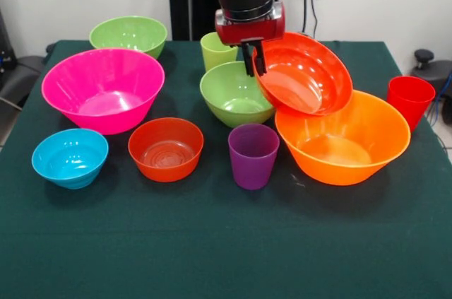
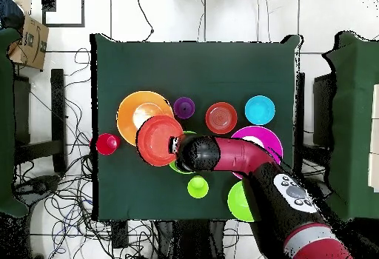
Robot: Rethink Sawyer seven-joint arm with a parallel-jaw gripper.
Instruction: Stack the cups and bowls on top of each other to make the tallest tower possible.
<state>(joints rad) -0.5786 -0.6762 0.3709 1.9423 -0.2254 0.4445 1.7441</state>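
Gripper [image 1: 254, 66] clamped on tilted red-orange bowl [image 1: 305, 76], held above large orange bowl [image 1: 344, 140] on bench [image 1: 212, 242].

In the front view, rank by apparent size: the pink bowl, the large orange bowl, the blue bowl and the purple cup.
1. Pink bowl and large orange bowl: they look about alike, so I won't rank one over the other.
2. Blue bowl.
3. Purple cup, the narrowest.

Lighting: bright, even, from above. Shadows: soft, short, on the green tablecloth [image 1: 212, 242]. Glare: white highlights inside the glossy bowls [image 1: 304, 73].
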